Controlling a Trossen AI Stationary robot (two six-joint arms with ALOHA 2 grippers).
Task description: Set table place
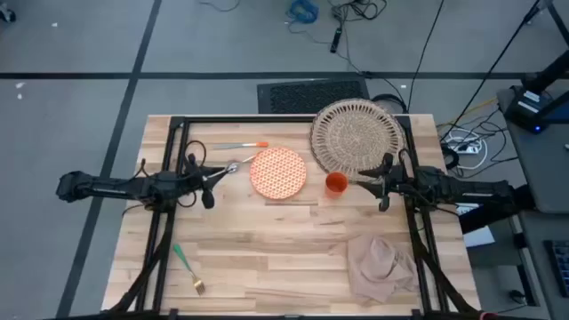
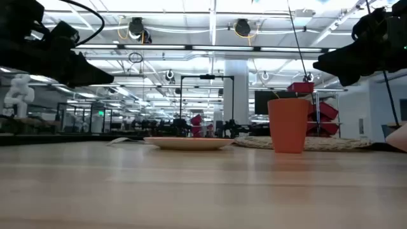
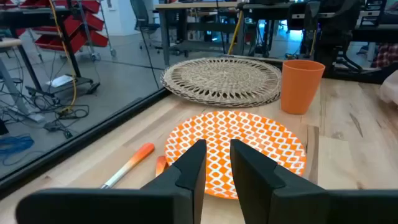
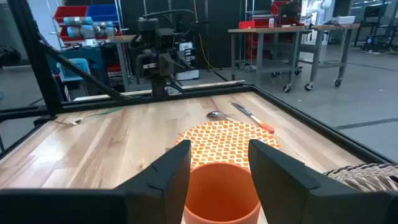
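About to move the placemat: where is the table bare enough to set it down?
Free: the wide stretch of table between the fork and napkin, nearside of the plate. Crowded: the far strip, where knife, spoon, plate, cup and placemat cluster.

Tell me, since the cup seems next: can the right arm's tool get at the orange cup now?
Probably yes. The right tool hangs open just beside the orange cup, fingers straddling it in the wrist view, with nothing between; the plate sits clear.

We see a robotics lab: grey floor with loose cables (image 1: 307, 11), red parts bins (image 3: 62, 25), wheeled workbenches (image 4: 283, 37), a white robot arm (image 2: 18, 92).
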